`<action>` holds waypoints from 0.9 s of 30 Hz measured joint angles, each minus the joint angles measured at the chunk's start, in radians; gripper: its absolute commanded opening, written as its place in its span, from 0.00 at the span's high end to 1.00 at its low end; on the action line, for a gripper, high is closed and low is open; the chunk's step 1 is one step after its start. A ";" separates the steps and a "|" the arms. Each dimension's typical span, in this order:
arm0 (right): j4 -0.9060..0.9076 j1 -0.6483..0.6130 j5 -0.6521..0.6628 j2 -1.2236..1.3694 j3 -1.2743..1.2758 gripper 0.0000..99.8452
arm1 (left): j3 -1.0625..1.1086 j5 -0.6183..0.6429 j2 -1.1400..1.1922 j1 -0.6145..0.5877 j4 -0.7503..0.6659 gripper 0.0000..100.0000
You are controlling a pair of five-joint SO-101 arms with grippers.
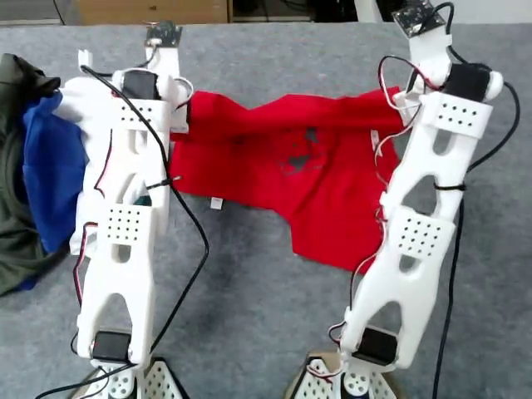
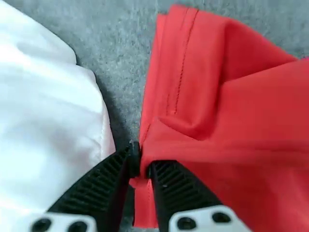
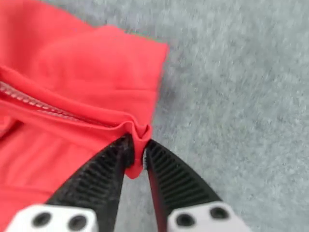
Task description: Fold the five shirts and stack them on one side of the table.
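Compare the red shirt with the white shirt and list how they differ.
The red shirt lies spread across the middle of the table; the white shirt is bunched at one side, beside the blue shirt. The red shirt is pinched by the left gripper and the right gripper; the white shirt is held by neither. Both rest on the grey table.

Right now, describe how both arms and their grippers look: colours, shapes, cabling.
The left arm and right arm are white plastic links with long slots and grids of small holes, with black motors at the joints. Black cables and thin red and white wires run along them. The left gripper and right gripper have black ribbed fingers on white mounts with dark screw holes.
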 measured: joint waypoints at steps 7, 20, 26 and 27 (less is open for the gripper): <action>-0.002 0.002 0.043 -0.292 0.420 1.00 | -0.002 0.000 -0.008 0.000 0.000 0.98; -0.176 0.014 0.068 -0.661 1.048 1.00 | 0.020 -0.077 -0.137 -0.002 0.000 0.98; -0.356 0.014 0.068 -0.884 1.387 1.00 | 0.249 -0.074 -0.293 -0.002 0.000 0.98; -0.390 0.014 0.068 -0.914 1.450 1.00 | 0.302 -0.064 -0.325 -0.002 0.000 0.98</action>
